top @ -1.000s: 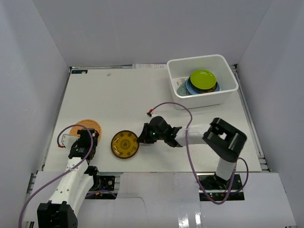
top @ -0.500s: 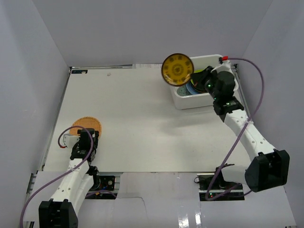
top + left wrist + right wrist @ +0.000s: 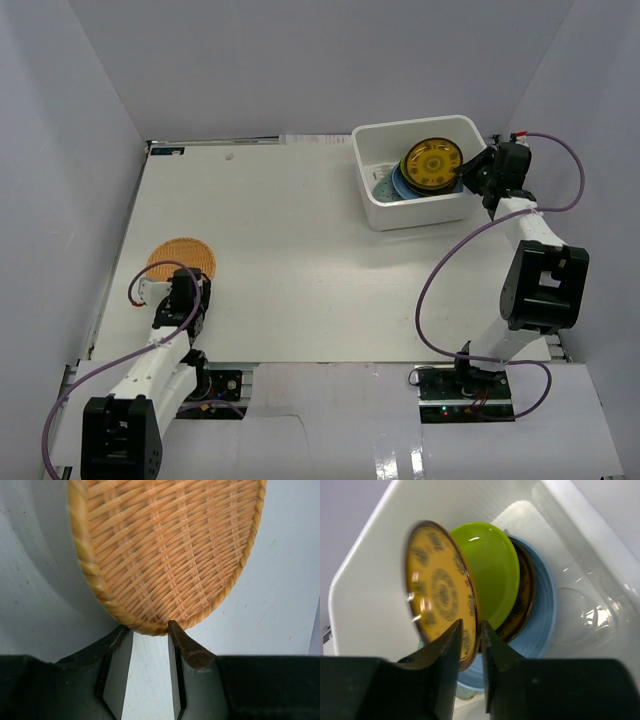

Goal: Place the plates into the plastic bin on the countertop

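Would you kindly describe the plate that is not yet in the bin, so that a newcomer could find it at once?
Look at the off-white countertop, on its near left side, just ahead of the left gripper. There lies a round orange plate with a woven basket look. It is the only plate outside the white plastic bin, which holds smooth glossy plates.

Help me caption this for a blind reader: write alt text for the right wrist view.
The right gripper has its two black fingers on either side of the rim of a blurred patterned yellow plate. Behind that plate are a lime green plate and a light blue plate, all inside the white plastic bin.
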Motion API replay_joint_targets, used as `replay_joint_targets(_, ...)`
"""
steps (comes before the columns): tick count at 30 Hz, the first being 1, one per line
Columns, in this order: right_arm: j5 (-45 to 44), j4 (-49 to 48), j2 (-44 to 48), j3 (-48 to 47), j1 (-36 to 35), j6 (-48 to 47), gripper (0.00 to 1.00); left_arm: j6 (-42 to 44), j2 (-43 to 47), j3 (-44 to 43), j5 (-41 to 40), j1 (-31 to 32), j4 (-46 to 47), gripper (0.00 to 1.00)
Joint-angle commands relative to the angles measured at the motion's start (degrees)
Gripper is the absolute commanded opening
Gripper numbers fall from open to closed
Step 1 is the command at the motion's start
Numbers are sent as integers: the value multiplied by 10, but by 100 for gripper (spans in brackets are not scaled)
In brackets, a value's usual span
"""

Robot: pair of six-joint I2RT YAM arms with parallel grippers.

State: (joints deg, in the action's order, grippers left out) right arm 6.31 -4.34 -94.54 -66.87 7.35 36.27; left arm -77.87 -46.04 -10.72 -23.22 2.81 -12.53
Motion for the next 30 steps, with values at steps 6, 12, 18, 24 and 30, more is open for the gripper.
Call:
replay_joint_targets(6, 19, 9, 69, 16, -5, -21, 76, 48, -17, 27, 34, -1, -20, 24)
replay_joint_targets(12, 73, -30, 203, 106, -34, -26, 83, 74, -26, 17, 64, -1, 4, 0)
replay_joint_targets(18, 92, -3, 279, 139, -207, -77, 85, 114, 36, 20, 116, -1, 22, 0)
replay_joint_targets(24, 180, -30, 321, 190, -263, -61, 85, 191, 133, -10, 201, -1, 31, 0)
replay_joint_targets(30, 225, -9, 399, 249, -271, -59, 85, 185, 178, 1, 257, -1, 50, 0)
